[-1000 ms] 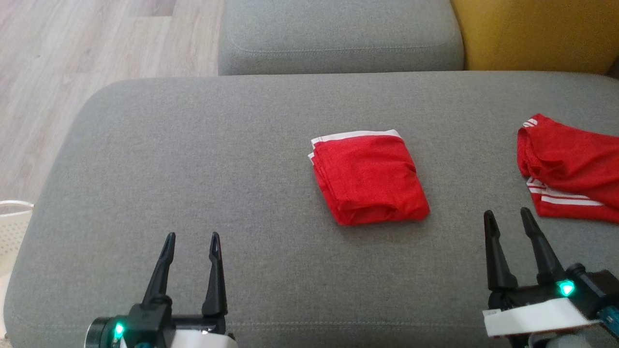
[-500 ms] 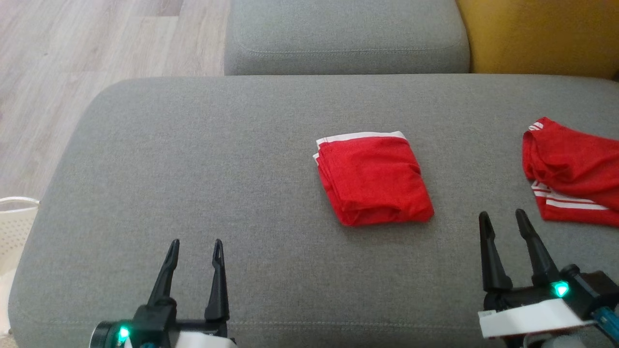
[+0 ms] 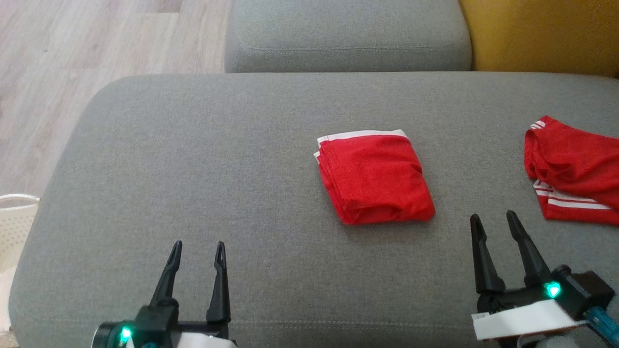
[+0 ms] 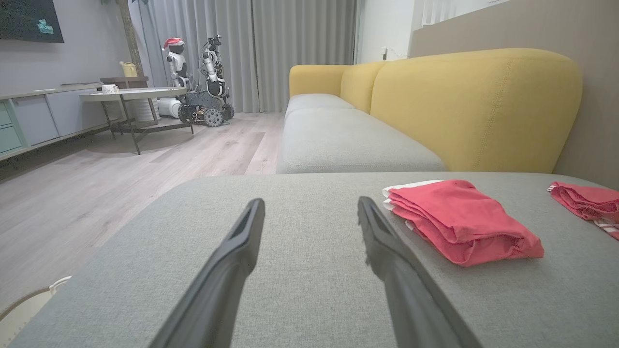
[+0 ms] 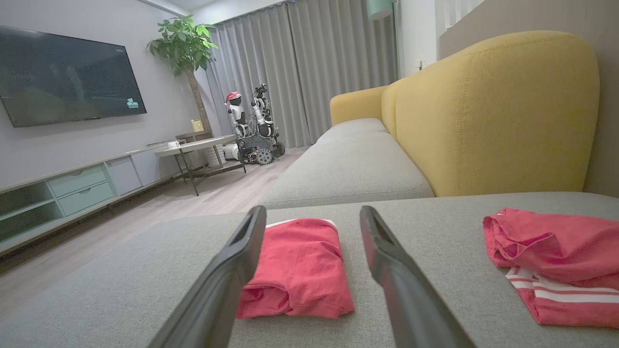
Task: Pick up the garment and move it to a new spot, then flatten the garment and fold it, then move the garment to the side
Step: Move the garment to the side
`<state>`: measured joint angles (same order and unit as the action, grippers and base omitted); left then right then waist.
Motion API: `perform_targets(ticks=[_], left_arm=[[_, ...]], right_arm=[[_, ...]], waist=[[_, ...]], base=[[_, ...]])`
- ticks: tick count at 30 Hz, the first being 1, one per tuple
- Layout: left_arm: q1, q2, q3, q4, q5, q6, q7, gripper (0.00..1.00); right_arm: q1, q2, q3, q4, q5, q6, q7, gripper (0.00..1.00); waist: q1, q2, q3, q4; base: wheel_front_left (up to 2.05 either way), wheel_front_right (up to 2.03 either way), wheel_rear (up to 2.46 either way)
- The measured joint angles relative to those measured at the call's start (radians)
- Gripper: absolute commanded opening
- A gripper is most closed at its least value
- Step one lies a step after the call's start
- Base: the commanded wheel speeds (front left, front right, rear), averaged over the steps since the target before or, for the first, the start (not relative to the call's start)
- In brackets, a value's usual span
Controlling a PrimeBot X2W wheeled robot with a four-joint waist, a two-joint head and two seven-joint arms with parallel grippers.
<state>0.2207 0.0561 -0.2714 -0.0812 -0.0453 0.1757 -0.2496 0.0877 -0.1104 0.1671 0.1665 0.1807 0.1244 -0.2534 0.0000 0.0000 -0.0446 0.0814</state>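
folded red garment (image 3: pixel 375 176) is lying on the grey cushion (image 3: pixel 193 145) in the head view, ahead of both grippers and between them. it is sitting nearer the right gripper (image 3: pixel 492 216) than the left gripper (image 3: pixel 199 245) and touching neither. its white-trimmed edge is facing away from the grippers. both grippers are sitting over the near part of the cushion, each with its dark fingers spread apart and nothing between them. a second red garment (image 3: pixel 573 176), loosely bunched and showing white stripes, is lying ahead and to the right of the right gripper, well apart from the folded one. a pale basket (image 3: pixel 14 222) is peeking in past the cushion's end, far to the left of the left gripper.

in the left wrist view, the left gripper's two fingers are standing wide apart and gripping nothing, with bare cushion showing in the gap. the folded red garment is resting ahead and to the right of the right-hand finger, clear of it, and the second red garment is lying farther right. a yellow backrest (image 4: pixel 474 106) is rising beyond them.

in the right wrist view, the right gripper's fingers are gaping and empty. the folded red garment is lying just ahead, showing in the gap and partly hidden behind the left-hand finger. the second red garment is lying off to the right of the right-hand finger.
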Motion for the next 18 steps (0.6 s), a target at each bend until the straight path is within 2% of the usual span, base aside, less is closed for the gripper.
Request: perform_targets(ticks=[7,11,15,18], left_arm=[[-0.001,0.000,-0.004,0.009,0.011,-0.002,0.000,1.00],[-0.004,0.000,-0.008,0.017,0.021,-0.018,0.000,1.00],[-0.020,0.001,-0.017,0.018,0.029,-0.027,0.000,1.00],[-0.045,0.000,-0.037,0.018,0.036,-0.036,0.000,1.00]], right_arm=[[-0.004,0.002,-0.002,0.012,0.000,0.000,0.000,1.00],[-0.041,0.003,-0.016,0.049,0.001,0.000,0.000,1.00],[-0.151,-0.002,-0.032,0.173,0.003,0.000,0.000,1.00],[-0.274,-0.009,-0.036,0.326,0.051,0.000,0.000,1.00]], waist=[[0.0000,0.0000,0.018,0.013],[0.0000,0.0000,0.038,0.019],[0.0000,0.0000,0.066,0.026],[0.0000,0.0000,0.094,0.032]], base=[[0.00,0.00,0.00],[0.00,0.00,0.00],[0.00,0.00,0.00],[0.00,0.00,0.00]])
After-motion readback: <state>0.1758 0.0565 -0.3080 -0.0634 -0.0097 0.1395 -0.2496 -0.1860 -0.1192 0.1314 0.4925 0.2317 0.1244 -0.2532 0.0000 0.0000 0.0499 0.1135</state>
